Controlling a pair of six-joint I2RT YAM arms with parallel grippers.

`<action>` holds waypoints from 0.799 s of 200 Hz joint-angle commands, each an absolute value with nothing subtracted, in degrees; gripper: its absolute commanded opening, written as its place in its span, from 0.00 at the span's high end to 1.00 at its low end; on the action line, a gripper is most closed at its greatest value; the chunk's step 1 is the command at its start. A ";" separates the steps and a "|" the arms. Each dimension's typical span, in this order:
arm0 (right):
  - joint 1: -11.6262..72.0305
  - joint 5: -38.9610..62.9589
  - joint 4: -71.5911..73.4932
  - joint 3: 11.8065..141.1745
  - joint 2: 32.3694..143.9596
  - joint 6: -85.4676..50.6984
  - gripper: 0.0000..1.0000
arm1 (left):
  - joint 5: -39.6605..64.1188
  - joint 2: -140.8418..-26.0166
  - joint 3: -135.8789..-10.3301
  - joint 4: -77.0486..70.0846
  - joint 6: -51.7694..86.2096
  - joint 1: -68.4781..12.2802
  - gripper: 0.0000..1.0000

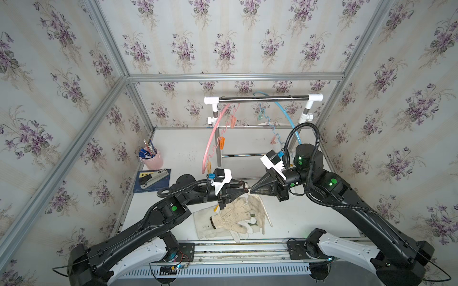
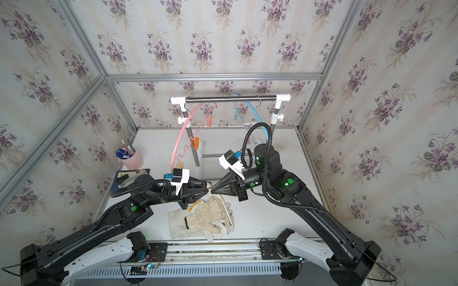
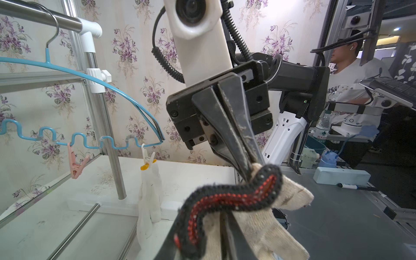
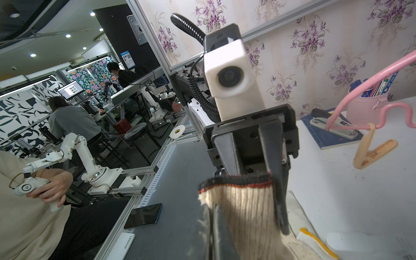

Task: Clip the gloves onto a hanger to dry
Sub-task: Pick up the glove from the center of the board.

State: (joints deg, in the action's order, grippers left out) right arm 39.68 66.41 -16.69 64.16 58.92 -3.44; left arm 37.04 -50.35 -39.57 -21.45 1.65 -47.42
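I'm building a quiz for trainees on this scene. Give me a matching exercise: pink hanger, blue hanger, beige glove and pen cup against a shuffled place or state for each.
1 pink hanger
2 blue hanger
3 beige glove
4 pen cup

A pinched by the right gripper
B stands on the table
C has a white glove clipped on
D carries no glove

Pairs: 1-D, 2-C, 3-A, 4-B

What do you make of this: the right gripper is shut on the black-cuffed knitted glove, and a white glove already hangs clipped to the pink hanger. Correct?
Not quite. The white glove hangs clipped to the blue hanger, not the pink hanger, as the left wrist view shows. The rest holds: the right gripper is shut on the black-cuffed knitted glove.
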 commanded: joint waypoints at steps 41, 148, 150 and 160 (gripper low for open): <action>39.35 59.07 -18.30 64.44 58.45 -0.31 1.00 | 34.94 -48.35 -39.64 -22.66 1.49 -47.31 1.00; 39.21 11.19 -22.57 64.24 49.78 0.86 0.42 | 21.84 -56.00 -53.51 5.74 -9.72 -47.34 1.00; 39.25 10.33 -22.50 64.20 49.58 0.74 0.42 | 21.70 -56.30 -53.81 6.05 -9.81 -47.32 1.00; 39.20 6.16 -21.99 63.95 48.25 -0.17 0.42 | 21.28 -57.99 -55.28 7.41 -10.36 -47.37 1.00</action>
